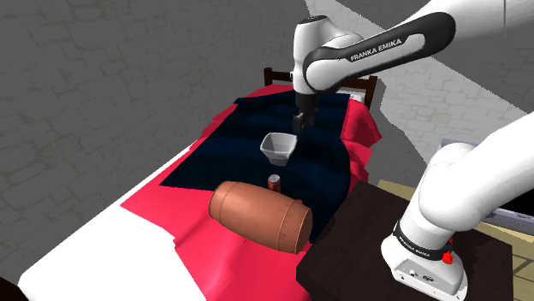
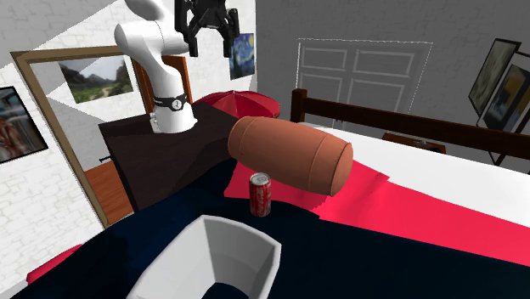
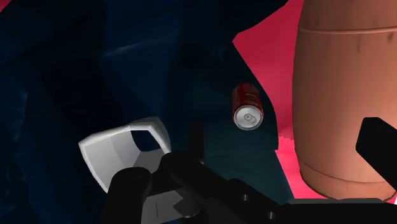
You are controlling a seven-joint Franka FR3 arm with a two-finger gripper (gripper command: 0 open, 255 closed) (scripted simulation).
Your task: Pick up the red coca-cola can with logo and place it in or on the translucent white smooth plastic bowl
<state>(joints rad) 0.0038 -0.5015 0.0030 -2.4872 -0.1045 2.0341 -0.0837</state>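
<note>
In the shoulder view, the arm reaches over a bed and the gripper (image 1: pixel 301 122) hangs fingers down, just above the far rim of the white bowl (image 1: pixel 278 147), apart from it. The bowl sits on a dark blue blanket (image 1: pixel 222 158) spread over a red cover (image 1: pixel 180 214). The red can (image 1: pixel 274 181) stands upright on the blanket between the bowl and a brown barrel-shaped bolster (image 1: pixel 261 215), close to the bolster and well below the gripper. The dark stand (image 1: pixel 355 248) is at the lower right, and a dark headboard (image 1: pixel 275 77) rises beyond the bed. In the second exterior view, the bowl (image 2: pixel 255 255) is nearest, showing angular walls and an empty inside. Behind it the can (image 2: pixel 260 194) is upright, with a silver top and a pale logo on its red side, just in front of the bolster (image 2: pixel 293 155). The arm's base stands on the stand (image 2: pixel 161 157), with the black gripper (image 2: pixel 206 19) high above. In the wrist view, the gripper (image 3: pixel 253 159) has its two fingers spread wide with nothing between them. The can (image 3: pixel 247 107) is seen from above, beyond the fingers, untouched, with the bowl (image 3: pixel 114 149) to one side and the bolster (image 3: pixel 340 95) to the other.
</note>
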